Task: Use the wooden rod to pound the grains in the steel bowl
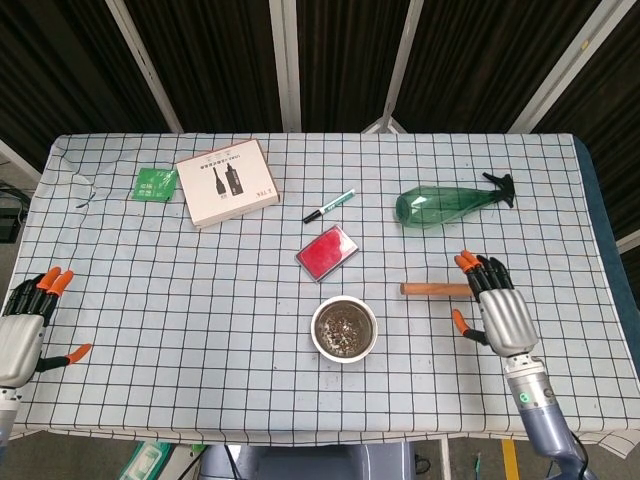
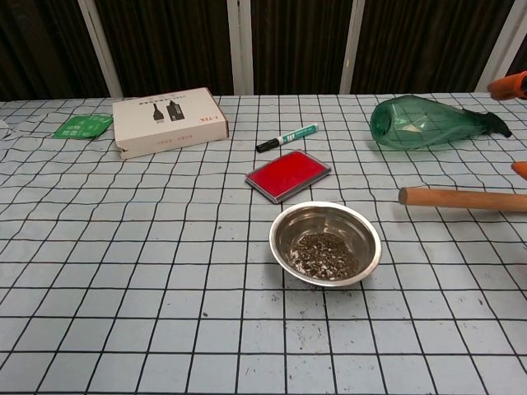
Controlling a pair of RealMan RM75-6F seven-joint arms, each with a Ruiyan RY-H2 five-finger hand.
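While your right robot hand point(image 1: 497, 312) hovers over the near right of the desk point(image 1: 200, 300) with its fingers spread and holding nothing, the rod point(image 1: 434, 289) lies flat just beyond and left of it, apart from the palm as far as the head view shows. Its long axis runs left to right, one end pointing toward the bowl point(image 1: 344, 329) and the other hidden under your fingertips point(image 1: 480, 264), which hover above it without touching it. Your left robot hand point(image 1: 24, 325) rests far off at the near left edge, fingers apart and empty, so the right one is clearly the nearer for any pick-up.

The bowl stands near the middle, left of the rod and well apart from it, with grains point(image 2: 323, 253) heaped in the bottom. To pound, you'd likely need to close around the rod's right end and tip it upright.

Farther back lie the red pad point(image 1: 327, 251), marker point(image 1: 329, 205), green bottle point(image 1: 450, 204), box point(image 1: 227, 182) and green packet point(image 1: 155, 183).
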